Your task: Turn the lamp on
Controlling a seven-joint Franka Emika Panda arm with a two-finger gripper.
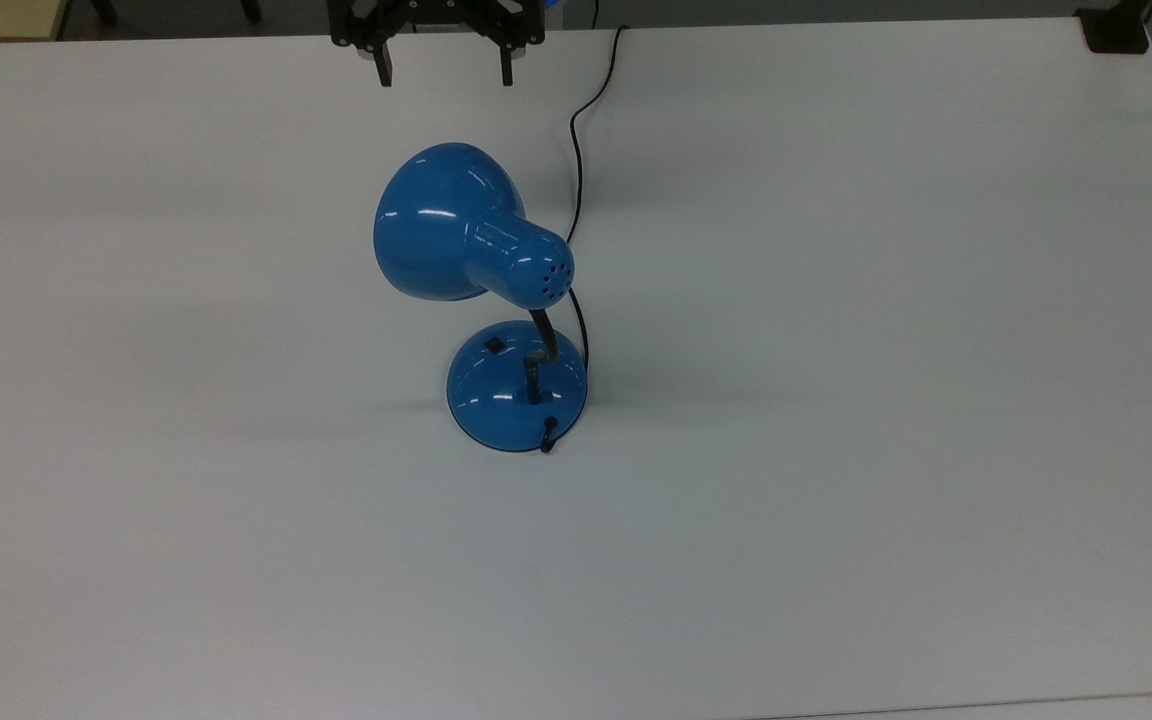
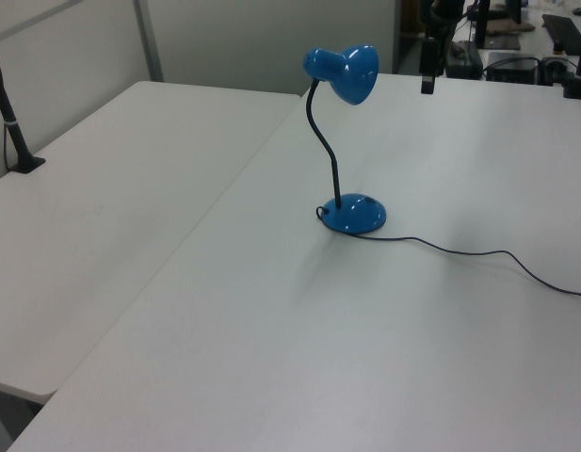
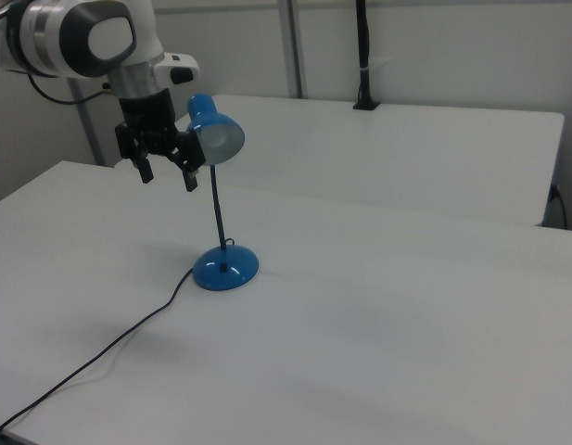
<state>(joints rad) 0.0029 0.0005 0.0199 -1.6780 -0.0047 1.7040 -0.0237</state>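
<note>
Right view, pincer (image 3: 167,174) spread wide, empty; lamp (image 3: 219,139) shade just beside it

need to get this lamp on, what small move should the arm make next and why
Probably bring the gripper down toward the black switch on the lamp base. The open gripper hangs in the air up by the shade, apart from the lamp, and the shade looks unlit in the right view.
</note>
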